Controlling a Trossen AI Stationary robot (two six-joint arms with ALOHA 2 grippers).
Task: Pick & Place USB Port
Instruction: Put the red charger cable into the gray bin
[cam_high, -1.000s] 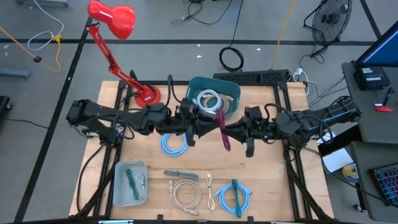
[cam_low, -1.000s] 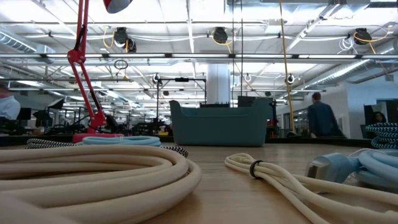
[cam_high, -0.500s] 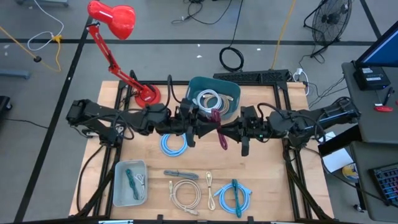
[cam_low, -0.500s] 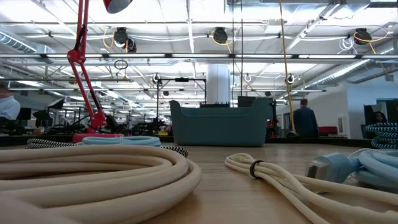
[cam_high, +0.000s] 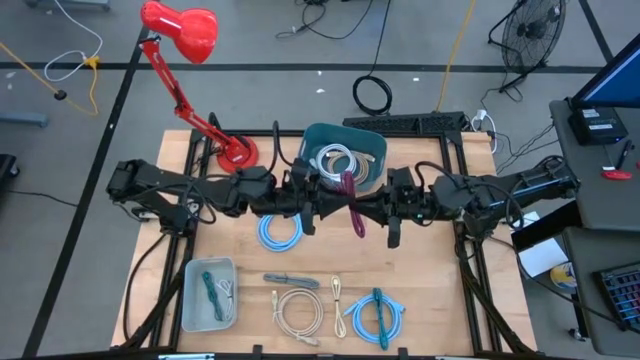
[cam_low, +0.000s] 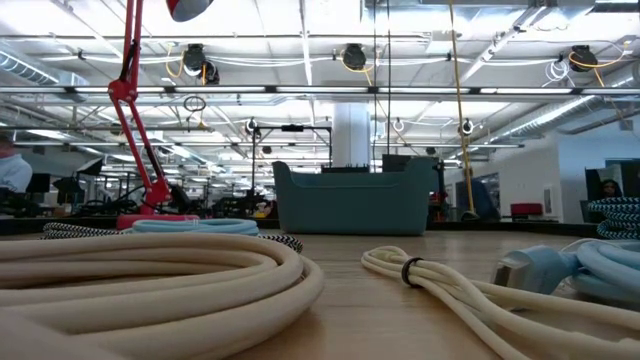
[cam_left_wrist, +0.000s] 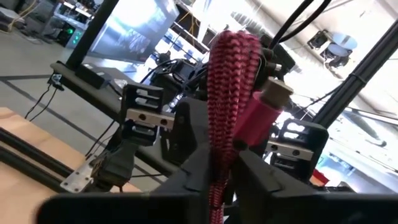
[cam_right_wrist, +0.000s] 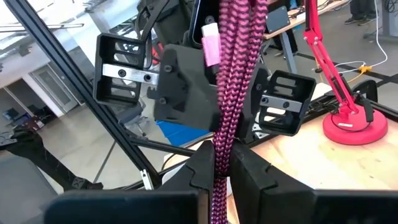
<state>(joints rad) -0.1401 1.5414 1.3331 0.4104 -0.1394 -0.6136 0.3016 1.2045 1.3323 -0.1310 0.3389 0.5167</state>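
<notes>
Both the left pincer (cam_left_wrist: 221, 165) and right pincer (cam_right_wrist: 221, 165) clamp the pink cable (cam_high: 352, 205) mid-air; pulling apart could tear it loose before the bin (cam_high: 372, 142).

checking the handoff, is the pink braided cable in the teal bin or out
Out. The pink braided cable hangs above the table, pinched by both left gripper and right gripper, beside the teal bin.

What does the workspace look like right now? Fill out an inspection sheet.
Surface: wooden table.
Job's things: magenta braided cable held in the air between both grippers; teal bin holds a white cable coil.
Clutter: grey tray, red lamp.
Grippers: left gripper and right gripper both shut on the magenta braided cable.
Cables: blue coil, cream coil, blue-teal bundle.
Surroundings: fan, floor cables.
</notes>
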